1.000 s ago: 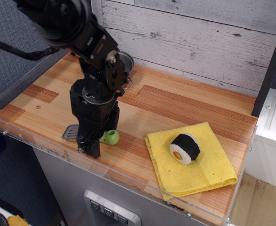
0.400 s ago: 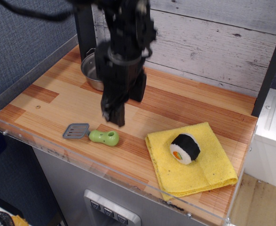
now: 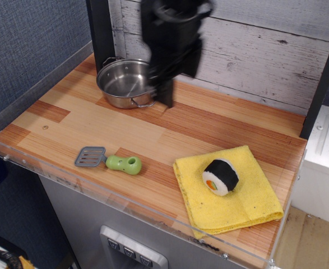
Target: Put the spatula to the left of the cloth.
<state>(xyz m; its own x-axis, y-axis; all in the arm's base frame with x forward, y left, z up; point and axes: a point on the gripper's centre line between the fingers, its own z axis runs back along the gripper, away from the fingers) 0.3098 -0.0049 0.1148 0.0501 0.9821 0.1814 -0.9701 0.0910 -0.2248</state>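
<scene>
Spatula (image 3: 109, 161): lies flat on the surface (image 3: 209, 126) near the front edge, grey blade pointing left, green handle toward the cloth (image 3: 227, 189); left of the cloth, apart from it, not touching
Cloth: yellow, front right, carrying a sushi roll (image 3: 220, 176)
Pot (image 3: 125, 83): steel, back left
Tool (image 3: 165, 92): raised near the back wall, just beside the pot, blurred; holds nothing, finger spacing cannot be told

Risk: judged low; the spatula sits close to the front lip, so any return pass could nudge it; the tool could clip the pot rim

Change: a second ago the tool stood low over the spatula; it has since lifted up and back, uncovering the pot; spatula unmoved over the last moments
</scene>
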